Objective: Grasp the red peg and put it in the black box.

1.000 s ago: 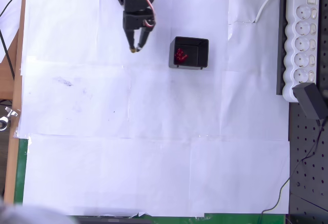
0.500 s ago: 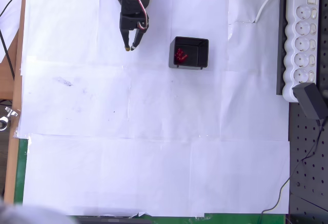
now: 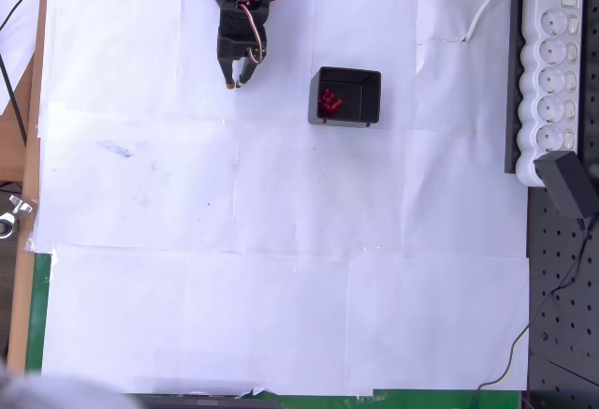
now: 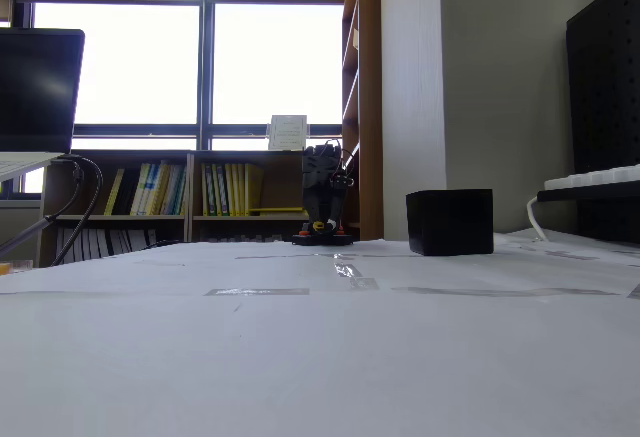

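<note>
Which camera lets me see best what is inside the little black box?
The overhead view: it looks straight into the black box and shows red pieces bunched inside. The fixed view shows the box from the side, just its dark walls.

A small black robot arm.
Boxy black segments, red and white wires looping beside them, and an orange-tipped hand [image 3: 234, 82].

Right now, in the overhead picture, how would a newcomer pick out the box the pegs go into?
Start from the white multi-socket power strip along the right edge of the white paper-covered table in the overhead view and move left. The small squarish black plastic box sits alone on the paper, right of the black two-finger gripper. Its thin walls enclose a cluster of small red pieces.
</note>
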